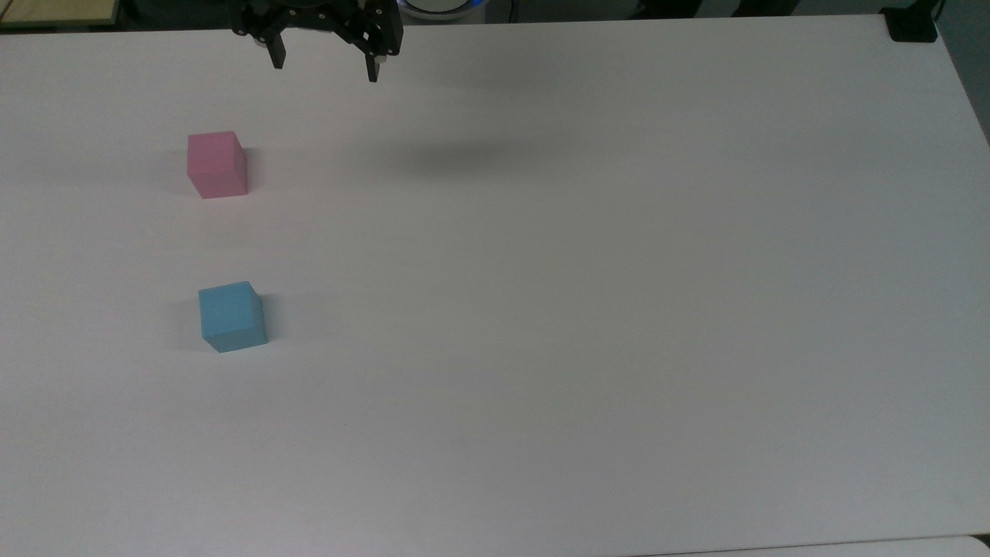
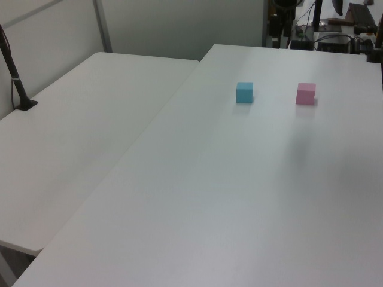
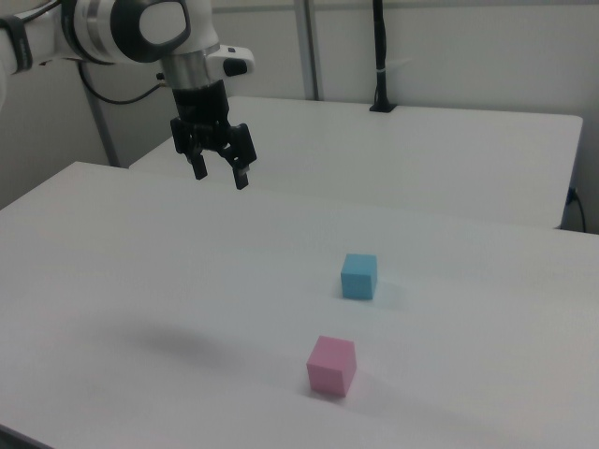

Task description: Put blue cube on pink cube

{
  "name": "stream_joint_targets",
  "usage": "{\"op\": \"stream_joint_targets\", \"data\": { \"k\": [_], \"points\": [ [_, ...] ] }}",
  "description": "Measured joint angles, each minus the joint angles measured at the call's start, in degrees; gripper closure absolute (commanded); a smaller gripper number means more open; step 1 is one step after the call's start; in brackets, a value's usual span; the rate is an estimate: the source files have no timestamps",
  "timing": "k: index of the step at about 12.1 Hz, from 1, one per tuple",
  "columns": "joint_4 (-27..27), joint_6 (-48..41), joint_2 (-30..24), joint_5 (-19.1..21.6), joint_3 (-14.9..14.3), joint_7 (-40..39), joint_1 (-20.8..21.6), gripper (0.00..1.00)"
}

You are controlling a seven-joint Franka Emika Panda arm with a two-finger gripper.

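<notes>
The blue cube (image 1: pixel 231 316) rests on the white table in the top view's left half, and also appears as the blue cube (image 2: pixel 244 92) and blue cube (image 3: pixel 358 276). The pink cube (image 1: pixel 216 164) stands apart from it, farther up in the top view; it is the pink cube (image 2: pixel 306 94) and pink cube (image 3: pixel 331 366) elsewhere. My gripper (image 1: pixel 322 68) hangs open and empty, high above the table near the top view's upper edge, up and to the right of the pink cube. In the right view my gripper (image 3: pixel 220 174) hovers well above the table, left of both cubes.
The white table (image 1: pixel 588 309) stretches wide to the top view's right. A second white table (image 2: pixel 78 137) adjoins it in the left view, with a black pole base (image 2: pixel 24 103). A black clamp (image 1: pixel 911 26) sits at the top view's upper right corner.
</notes>
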Motion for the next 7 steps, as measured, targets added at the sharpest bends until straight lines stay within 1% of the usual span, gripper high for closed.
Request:
{"op": "stream_joint_targets", "data": {
  "k": [7],
  "points": [
    [0.0,0.0,0.0,0.0,0.0,-0.4,0.0,0.0]
  ]
}}
